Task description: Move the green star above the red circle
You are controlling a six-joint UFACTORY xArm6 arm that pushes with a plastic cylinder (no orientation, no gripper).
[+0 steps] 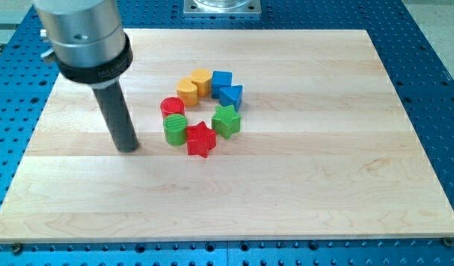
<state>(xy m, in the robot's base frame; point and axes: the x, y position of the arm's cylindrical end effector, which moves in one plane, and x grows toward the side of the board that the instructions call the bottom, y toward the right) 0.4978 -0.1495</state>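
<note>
The green star (226, 120) lies on the wooden board (323, 170), at the right side of a ring of blocks. The red circle (172, 108) lies at the ring's left, with the green circle (175, 129) just below it. My tip (128, 146) rests on the board to the left of the ring, about a block's width left of the green circle, touching no block. The red star (200, 140) sits between the green circle and the green star.
Two yellow blocks (194, 86) and a blue cube (222, 80) form the ring's top; a blue triangle (231, 96) sits just above the green star. Blue perforated table surrounds the board.
</note>
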